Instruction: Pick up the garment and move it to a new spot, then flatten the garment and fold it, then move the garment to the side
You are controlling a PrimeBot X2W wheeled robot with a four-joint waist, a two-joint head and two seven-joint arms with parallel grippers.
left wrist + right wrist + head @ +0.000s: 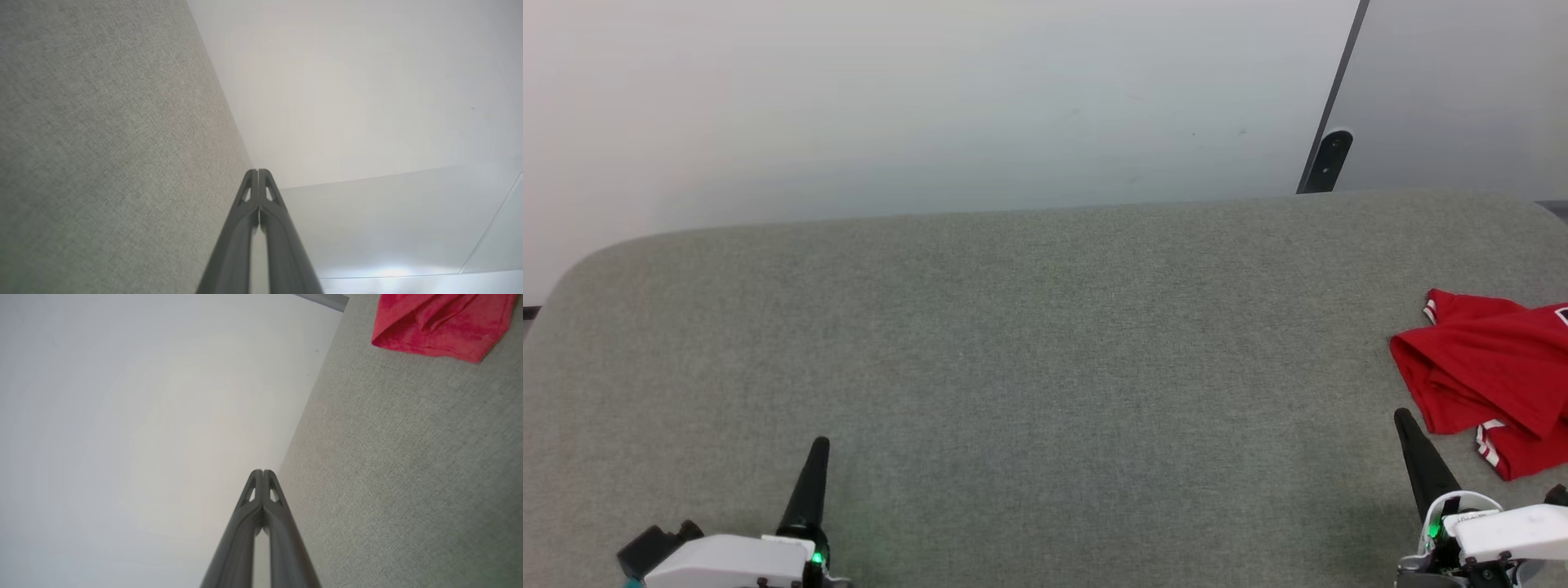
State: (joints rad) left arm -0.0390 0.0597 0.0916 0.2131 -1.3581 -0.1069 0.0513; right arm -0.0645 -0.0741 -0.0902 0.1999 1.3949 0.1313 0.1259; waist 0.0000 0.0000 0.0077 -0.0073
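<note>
A grey fabric-covered table (1045, 327) stands before a plain white wall (890, 98).

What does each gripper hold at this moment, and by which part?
Nothing is held. The left gripper and the right gripper are both shut and empty; the garment lies apart on the grey surface.

No word or number can be read here. The red cloth T-shirt (1486, 367) lies on the grey fabric tabletop (1045, 367). It shows a tiny bit of dark and white print at the right edge of the head view, but the print is cut off and too small to read. Faint small marks on the white shell (1507, 527) behind the right end effector (1403, 418) are too blurry to read.
</note>
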